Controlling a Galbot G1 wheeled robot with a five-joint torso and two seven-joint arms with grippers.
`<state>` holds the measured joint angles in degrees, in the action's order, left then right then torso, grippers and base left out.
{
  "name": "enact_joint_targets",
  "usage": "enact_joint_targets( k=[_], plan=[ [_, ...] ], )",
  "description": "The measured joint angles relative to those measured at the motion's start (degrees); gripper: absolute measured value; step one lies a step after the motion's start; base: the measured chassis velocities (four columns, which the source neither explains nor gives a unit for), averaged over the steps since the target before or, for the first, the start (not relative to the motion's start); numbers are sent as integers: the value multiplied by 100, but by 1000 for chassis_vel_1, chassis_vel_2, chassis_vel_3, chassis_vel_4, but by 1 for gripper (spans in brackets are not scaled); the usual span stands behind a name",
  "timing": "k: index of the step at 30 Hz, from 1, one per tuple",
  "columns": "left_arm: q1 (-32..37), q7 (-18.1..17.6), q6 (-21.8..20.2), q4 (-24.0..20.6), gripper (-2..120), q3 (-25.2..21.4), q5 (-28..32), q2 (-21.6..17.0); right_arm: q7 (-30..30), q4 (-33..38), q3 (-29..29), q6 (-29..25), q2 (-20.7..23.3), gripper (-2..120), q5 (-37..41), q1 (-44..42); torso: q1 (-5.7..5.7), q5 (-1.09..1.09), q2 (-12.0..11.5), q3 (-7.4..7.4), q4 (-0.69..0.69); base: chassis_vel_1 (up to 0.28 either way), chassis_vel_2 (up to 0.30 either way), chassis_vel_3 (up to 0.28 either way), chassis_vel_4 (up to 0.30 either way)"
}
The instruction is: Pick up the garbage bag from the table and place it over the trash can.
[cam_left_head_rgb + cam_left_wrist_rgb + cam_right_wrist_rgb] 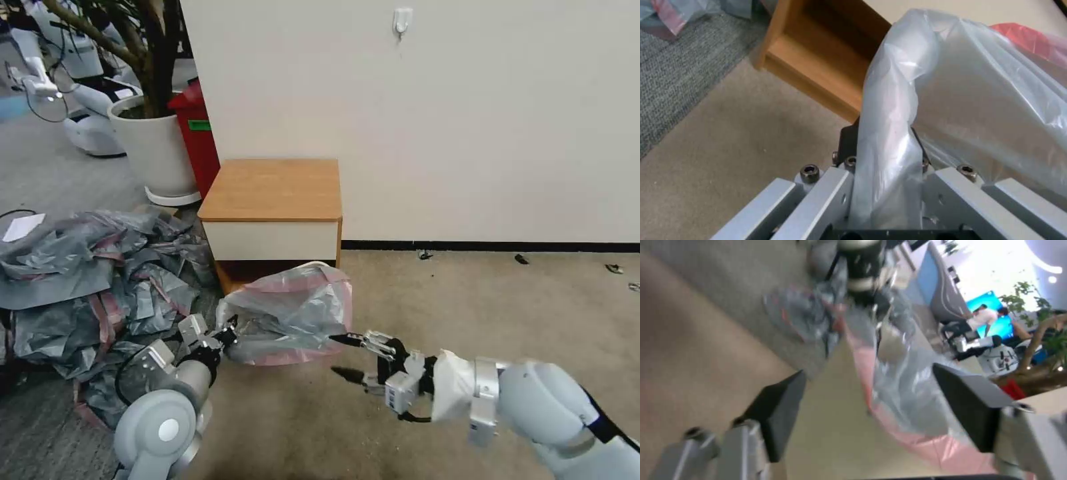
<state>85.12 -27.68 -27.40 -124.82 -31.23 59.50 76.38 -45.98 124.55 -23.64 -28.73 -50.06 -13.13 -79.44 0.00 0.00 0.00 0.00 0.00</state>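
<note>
One garbage bag (293, 313) in play: translucent grey, pink-red band along its rim, billowed out low over the beige carpet just in front of the table (273, 190). One table, wooden top bare, white drawer front, shelf gap beneath; it stood against the wall.

Left gripper (230, 333) was clamped on the bag's left edge; in the left wrist view a twisted fold of plastic (889, 140) ran between its closed fingers (846, 141).

Right gripper (348, 358) sat at the bag's right lower corner, jaws apart, its upper fingertip at the plastic, the lower one clear beneath. In the right wrist view the two dark pads (778, 410) stood wide, with the pink band (889, 416) between them.

One heap of many grey bags (87, 280) lay on the floor left of the table. One white plant pot (157, 150) and one red bin (199, 137) stood behind the table's left. One wall hook (402, 20) above. The red bin carried a green label, unreadable. No legible writing anywhere.
</note>
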Motion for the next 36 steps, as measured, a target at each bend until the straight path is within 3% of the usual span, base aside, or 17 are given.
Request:
enact_joint_targets(
  k=[2, 4, 5, 9, 10, 12, 14, 15, 21, 29, 36],
  plan=[
    [1, 9, 6, 0, 4, 19, -2, -23, 16, 31, -90, 341, 15, 87, 1002, -145, 0, 0, 0, 0, -1, 0, 0, 0, 0],
    [13, 43, 25, 0, 4, 37, -3, -60, 440, 86, -112, 848, -28, 96, 1949, -261, 0, -1, 0, 0, -1, 0, 0, 0, 0],
    [13, 43, 25, 0, 4, 37, -3, -60, 440, 86, -112, 848, -28, 96, 1949, -261, 0, -1, 0, 0, -1, 0, 0, 0, 0],
    [34, 139, 81, -37, 4, 46, -18, -133, 2871, 217, 179, 2346, -302, 100, 3241, -379, 0, 0, 0, 0, -1, 0, 0, 0, 0],
    [34, 139, 81, -37, 4, 46, -18, -133, 2871, 217, 179, 2346, -302, 100, 3241, -379, 0, 0, 0, 0, -1, 0, 0, 0, 0],
    [52, 172, 104, -67, 4, 53, -20, -163, 3440, 205, 319, 2932, -367, 100, 3998, -371, 0, 0, 0, 0, -1, 0, 0, 0, 0],
    [63, 197, 115, -100, 4, 60, -21, -186, 3548, 41, 511, 3263, -374, 100, 4756, -286, 0, 0, 0, 0, 0, 0, 0, 0, 0],
    [63, 197, 115, -100, 4, 60, -21, -186, 3548, 41, 511, 3263, -374, 100, 4756, -286, 0, 0, 0, 0, 0, 0, 0, 0, 0],
    [68, 211, 127, -126, 4, 54, -21, -199, 3917, 27, 942, 3669, -428, 100, 6783, -129, 0, 0, 0, 0, 0, 0, 0, 0, 0],
    [93, 233, 131, -126, 4, 66, -26, -175, 4131, 67, 1118, 3768, -577, 100, 7642, 35, 0, -1, 0, 0, 0, 0, 0, 0, 0],
    [110, 237, 134, -106, 4, 104, -64, -143, 3986, 123, 1211, 3750, -592, 99, 7653, 35, 0, 0, 0, 0, 0, 0, 0, 0, 0]
  ],
)
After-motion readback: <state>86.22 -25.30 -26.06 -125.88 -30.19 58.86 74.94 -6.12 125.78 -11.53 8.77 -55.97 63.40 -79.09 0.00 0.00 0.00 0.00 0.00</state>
